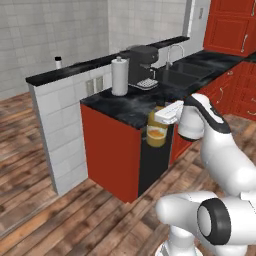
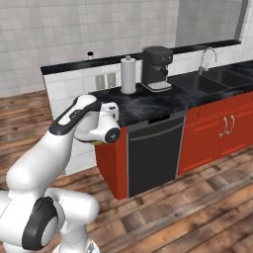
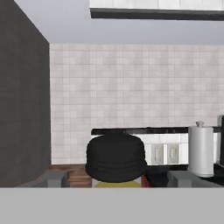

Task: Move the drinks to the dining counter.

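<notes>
Pincer [image 1: 161,119] clenched on juice bottle [image 1: 157,131], gripped high by the neck under the dark cap [image 3: 115,158], fingers [image 3: 53,178] flanking it in the hand view. Carried upright, off any surface, just before the near edge of the black table [image 1: 120,107], likely so nothing tips in transit. Beyond, on that table: paper towel roll [image 1: 119,76], coffee machine [image 1: 142,66], sink [image 1: 187,74] with tap. Farther back, raised dark ledge [image 1: 75,70] atop the grey tiled wall, white bottle [image 1: 58,62] standing there. First drink apparently delivered; second on its way up.
</notes>
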Motion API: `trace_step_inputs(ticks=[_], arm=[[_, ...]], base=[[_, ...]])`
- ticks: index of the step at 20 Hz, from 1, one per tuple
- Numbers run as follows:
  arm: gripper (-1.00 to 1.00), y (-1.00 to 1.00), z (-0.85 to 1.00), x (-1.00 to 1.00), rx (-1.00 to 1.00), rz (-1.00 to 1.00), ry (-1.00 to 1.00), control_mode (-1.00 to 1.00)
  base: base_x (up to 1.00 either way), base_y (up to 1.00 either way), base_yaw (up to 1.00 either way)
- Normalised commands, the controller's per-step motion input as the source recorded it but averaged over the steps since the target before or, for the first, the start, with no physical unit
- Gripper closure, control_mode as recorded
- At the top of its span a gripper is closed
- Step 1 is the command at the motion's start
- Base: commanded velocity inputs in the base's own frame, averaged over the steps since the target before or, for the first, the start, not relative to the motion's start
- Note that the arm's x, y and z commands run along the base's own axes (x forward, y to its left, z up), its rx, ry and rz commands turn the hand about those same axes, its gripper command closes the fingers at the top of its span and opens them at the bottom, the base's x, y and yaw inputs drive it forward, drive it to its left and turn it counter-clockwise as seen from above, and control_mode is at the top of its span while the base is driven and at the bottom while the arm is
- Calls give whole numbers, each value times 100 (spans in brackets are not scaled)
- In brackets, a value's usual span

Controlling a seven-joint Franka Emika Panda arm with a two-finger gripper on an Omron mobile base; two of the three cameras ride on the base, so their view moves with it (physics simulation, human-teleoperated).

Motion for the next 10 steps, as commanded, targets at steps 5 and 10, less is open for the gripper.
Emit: trace_step_inputs(ticks=[5, 10], arm=[[100, 0, 0, 0, 0, 0, 0, 100], [100, 0, 0, 0, 0, 0, 0, 100]], base=[[0, 100, 2], [1, 97, 0]])
